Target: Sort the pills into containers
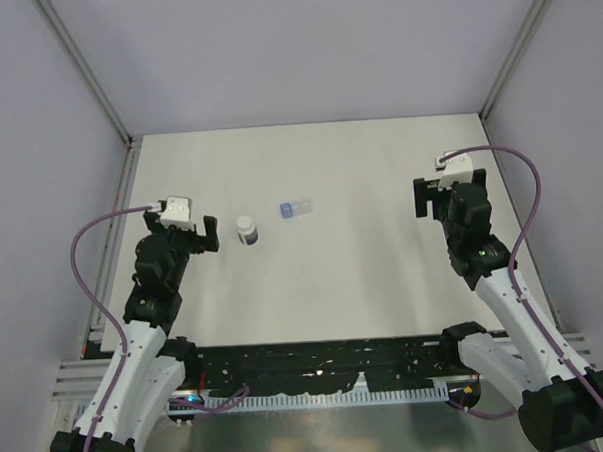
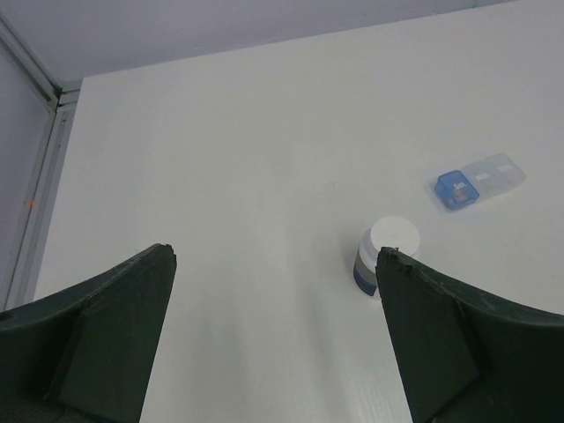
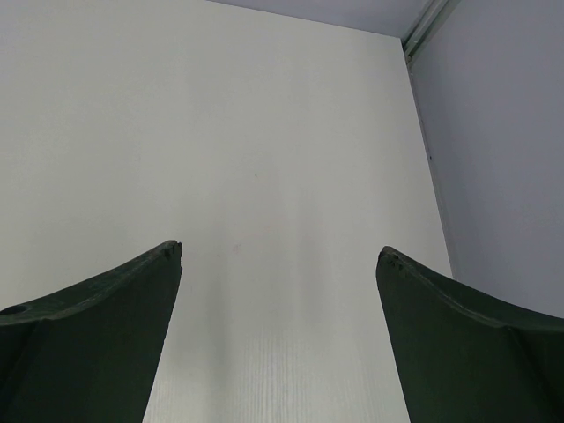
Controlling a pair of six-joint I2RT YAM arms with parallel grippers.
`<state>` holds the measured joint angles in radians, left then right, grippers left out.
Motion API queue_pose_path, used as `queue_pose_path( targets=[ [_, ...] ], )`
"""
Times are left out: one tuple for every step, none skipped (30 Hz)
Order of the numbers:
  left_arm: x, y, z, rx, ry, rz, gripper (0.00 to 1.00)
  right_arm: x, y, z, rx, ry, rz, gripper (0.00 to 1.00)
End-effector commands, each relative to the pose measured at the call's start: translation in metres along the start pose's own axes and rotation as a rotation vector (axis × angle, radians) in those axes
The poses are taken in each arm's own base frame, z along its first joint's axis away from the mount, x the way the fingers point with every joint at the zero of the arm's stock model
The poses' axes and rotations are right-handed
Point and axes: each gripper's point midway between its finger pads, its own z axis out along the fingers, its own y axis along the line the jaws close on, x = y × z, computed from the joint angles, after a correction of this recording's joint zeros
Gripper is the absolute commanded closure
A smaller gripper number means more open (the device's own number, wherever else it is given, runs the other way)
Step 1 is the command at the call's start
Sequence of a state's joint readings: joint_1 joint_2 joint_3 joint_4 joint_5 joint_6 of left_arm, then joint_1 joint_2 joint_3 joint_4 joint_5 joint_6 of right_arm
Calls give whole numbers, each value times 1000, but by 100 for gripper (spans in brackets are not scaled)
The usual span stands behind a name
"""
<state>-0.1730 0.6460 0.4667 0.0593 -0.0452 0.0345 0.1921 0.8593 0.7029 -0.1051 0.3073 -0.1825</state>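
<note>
Reaching for a container looks like the step in hand, and the left pincer (image 1: 185, 235) is best placed for it. It hangs released, jaws spread wide and empty, just left of the dark bottle (image 1: 247, 229). The bottle stands upright on the worktop (image 1: 364, 273) with its white cap (image 2: 394, 236) on. In the left wrist view the bottle (image 2: 370, 269) sits right beside the pincer's right-hand finger (image 2: 441, 335) and not between the two. The arm should therefore shift right to centre the bottle in the gap before the jaws clench.

Gripping the dark body below the cap would leave the cap free for the other arm to twist. The bottle is small and light-looking, so a finger brushing it on approach could tip it.

The clear vial (image 1: 295, 208) lies on its side, near the bottle and a little farther and to the right. Its blue cap (image 2: 454, 189) points left. It would probably roll if nudged, so the approach should stay clear of it.

The right pincer (image 1: 448, 194) is also released and empty, and it hovers over bare worktop at the right, well apart from both containers. It would need to come left to help with a cap.

No loose pills show on the worktop, and whether any sit inside the vial is too small to tell.
</note>
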Motion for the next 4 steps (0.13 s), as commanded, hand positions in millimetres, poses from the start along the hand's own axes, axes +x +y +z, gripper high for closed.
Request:
queue_pose_path(
  targets=[
    [-17, 7, 0, -30, -70, -8, 0, -19, -3, -3, 1, -74, 15, 5],
    [-17, 7, 0, -32, -69, -10, 0, -20, -2, -3, -3, -77, 16, 5],
    [-16, 7, 0, -33, -67, -13, 0, -21, -2, -3, -9, -79, 18, 5],
    [-16, 8, 0, -33, -67, -15, 0, -22, -1, -5, -16, -82, 18, 5]
  ],
)
